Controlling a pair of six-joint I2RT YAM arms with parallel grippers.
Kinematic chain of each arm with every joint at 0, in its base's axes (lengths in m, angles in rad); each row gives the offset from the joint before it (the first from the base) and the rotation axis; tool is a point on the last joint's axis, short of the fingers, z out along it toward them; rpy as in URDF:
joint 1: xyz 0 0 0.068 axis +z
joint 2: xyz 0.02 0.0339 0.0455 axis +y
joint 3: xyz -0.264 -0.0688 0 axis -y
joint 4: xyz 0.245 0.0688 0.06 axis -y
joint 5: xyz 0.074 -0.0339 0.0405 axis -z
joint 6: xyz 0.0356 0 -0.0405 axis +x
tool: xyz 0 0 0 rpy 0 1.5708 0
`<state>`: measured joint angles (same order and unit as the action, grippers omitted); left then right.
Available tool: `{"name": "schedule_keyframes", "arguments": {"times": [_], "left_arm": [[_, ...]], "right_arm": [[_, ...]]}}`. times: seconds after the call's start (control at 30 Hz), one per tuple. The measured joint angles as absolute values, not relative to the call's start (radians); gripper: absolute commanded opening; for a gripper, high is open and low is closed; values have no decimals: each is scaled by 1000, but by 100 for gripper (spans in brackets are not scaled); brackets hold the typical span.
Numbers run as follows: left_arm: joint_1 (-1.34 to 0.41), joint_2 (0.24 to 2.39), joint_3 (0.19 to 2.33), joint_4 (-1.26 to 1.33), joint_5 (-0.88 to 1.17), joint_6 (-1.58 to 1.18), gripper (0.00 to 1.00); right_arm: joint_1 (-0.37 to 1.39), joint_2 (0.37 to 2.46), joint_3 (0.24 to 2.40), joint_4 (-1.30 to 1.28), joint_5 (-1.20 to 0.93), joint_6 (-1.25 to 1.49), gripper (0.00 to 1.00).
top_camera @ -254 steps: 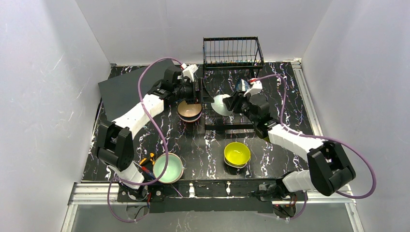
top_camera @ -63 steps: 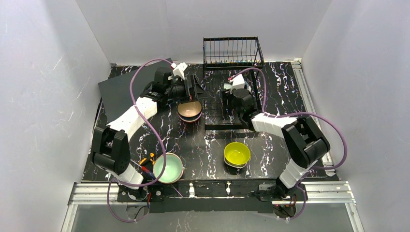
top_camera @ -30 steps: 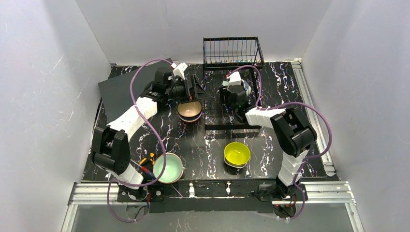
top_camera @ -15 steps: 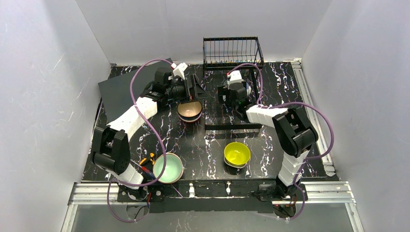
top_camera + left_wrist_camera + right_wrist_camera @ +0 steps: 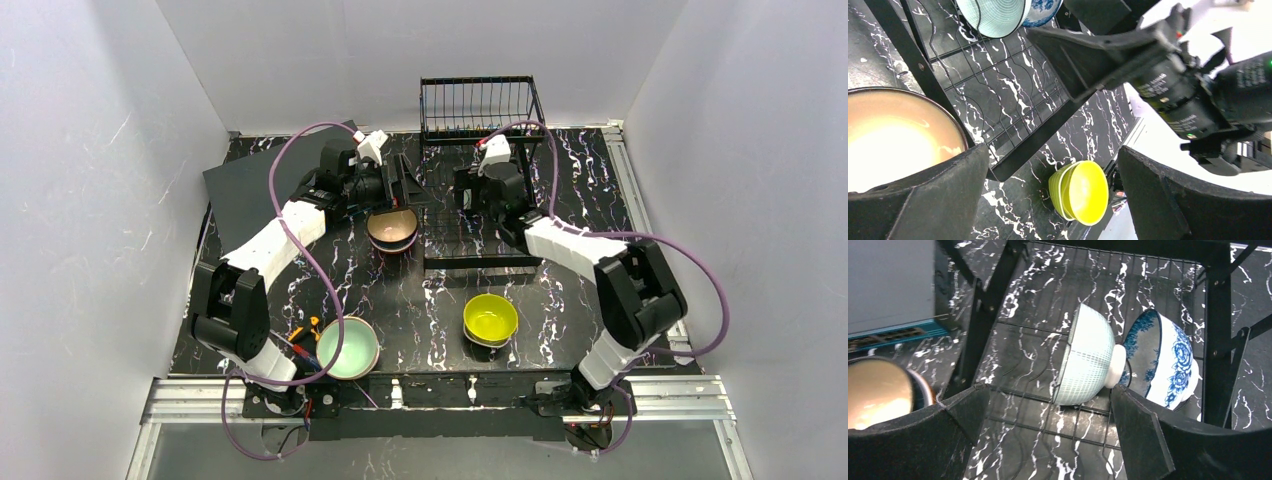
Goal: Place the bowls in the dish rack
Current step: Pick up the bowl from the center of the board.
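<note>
The left gripper (image 5: 1053, 151) and right gripper (image 5: 1048, 390) both gape empty, and the beige bowl (image 5: 392, 229) just beside the dish rack (image 5: 475, 262) looks rigid, glossy and breakable, probably best pinched across its rim.

Bright, even light from above; top view sharp.
In the left wrist view glare washes out the beige bowl (image 5: 893, 135), and the right edge burns white.

Left arm (image 5: 270, 240): stretched toward the far middle of the table, wrist turned rightward.
Left gripper (image 5: 1053, 150): jaws spread wide, holding nothing.
Right arm (image 5: 565, 245): reaching far and leftward.
Right gripper (image 5: 1048, 390): jaws spread wide, empty.
</note>
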<state>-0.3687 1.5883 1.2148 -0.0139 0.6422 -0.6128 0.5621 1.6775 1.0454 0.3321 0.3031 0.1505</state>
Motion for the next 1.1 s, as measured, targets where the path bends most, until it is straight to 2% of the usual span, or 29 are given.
{"name": "schedule_keyframes", "arguments": {"times": [0.33, 0.67, 0.9, 1.1], "left_arm": [[-369, 1584, 1215, -71, 521, -571, 98], [-369, 1573, 1267, -261, 283, -553, 97], [-368, 1584, 1346, -382, 138, -541, 87], [-368, 1669, 1435, -498, 39, -526, 72]], "right_arm": [[562, 1489, 915, 286, 176, 250, 99], [557, 1329, 805, 237, 156, 315, 99], [556, 1276, 768, 189, 154, 317, 99], [556, 1261, 768, 136, 151, 307, 98]]}}
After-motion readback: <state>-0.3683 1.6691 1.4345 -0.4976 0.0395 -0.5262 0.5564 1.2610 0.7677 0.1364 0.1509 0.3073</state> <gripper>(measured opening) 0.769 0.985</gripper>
